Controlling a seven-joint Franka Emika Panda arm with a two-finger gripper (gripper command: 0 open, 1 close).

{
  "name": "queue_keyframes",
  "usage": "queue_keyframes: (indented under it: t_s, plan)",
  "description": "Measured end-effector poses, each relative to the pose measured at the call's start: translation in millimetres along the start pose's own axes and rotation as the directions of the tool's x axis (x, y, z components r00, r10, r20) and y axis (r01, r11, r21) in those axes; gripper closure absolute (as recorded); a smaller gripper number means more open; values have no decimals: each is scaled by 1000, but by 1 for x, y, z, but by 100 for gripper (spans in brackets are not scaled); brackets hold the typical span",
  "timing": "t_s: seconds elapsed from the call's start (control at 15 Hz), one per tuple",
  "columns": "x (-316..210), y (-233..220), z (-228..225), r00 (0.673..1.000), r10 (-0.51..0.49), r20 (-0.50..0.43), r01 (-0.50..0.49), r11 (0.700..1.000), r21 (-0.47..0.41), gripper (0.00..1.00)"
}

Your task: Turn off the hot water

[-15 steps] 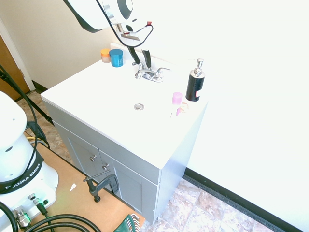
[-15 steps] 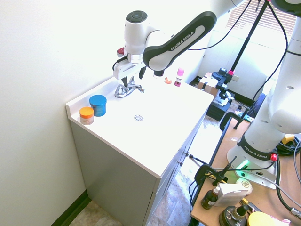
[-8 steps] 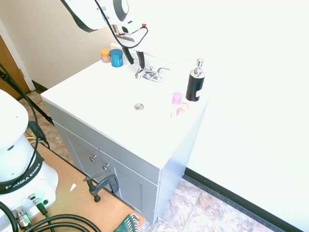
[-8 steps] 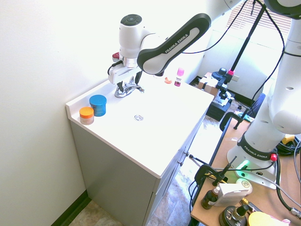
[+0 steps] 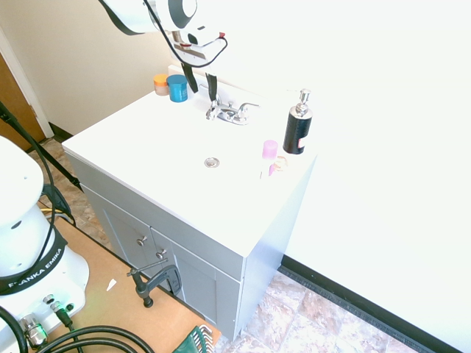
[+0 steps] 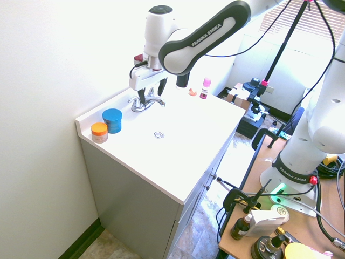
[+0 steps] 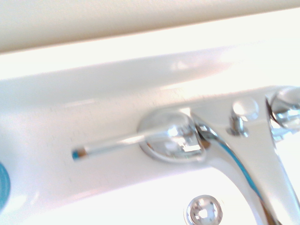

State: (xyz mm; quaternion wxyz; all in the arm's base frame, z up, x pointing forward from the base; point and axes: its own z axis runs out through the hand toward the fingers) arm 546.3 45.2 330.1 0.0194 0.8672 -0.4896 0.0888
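In the first exterior view, the gripper comes down over the back part of the white tabletop, and its two dark fingers stand wide apart with nothing held between them. The small shiny chrome lever for hot water is at the end of the low chrome faucet which is nearer to the blue round jar. It lies low, partly behind the fingers, so I cannot tell if they touch it.

In the second exterior view, the same lever points out beyond the gripper, towards the blue jar and the orange-lidded jar. The fingers are apart here also, above the root of the lever rather than its free end. The only arm is already near, so I think the reach is short.

In the wrist view, the lever's long axis runs nearly along the back edge of the tabletop, with the free end away from the curved chrome spout. The next move probably needs a sideways push on this free end, not on the root.
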Motion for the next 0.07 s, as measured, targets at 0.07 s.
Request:
queue_keyframes:
  t_s: [0.07]
  plan:
    - [3, 18, -9, 1000, -11, 23, 11, 1000, 2, 0]
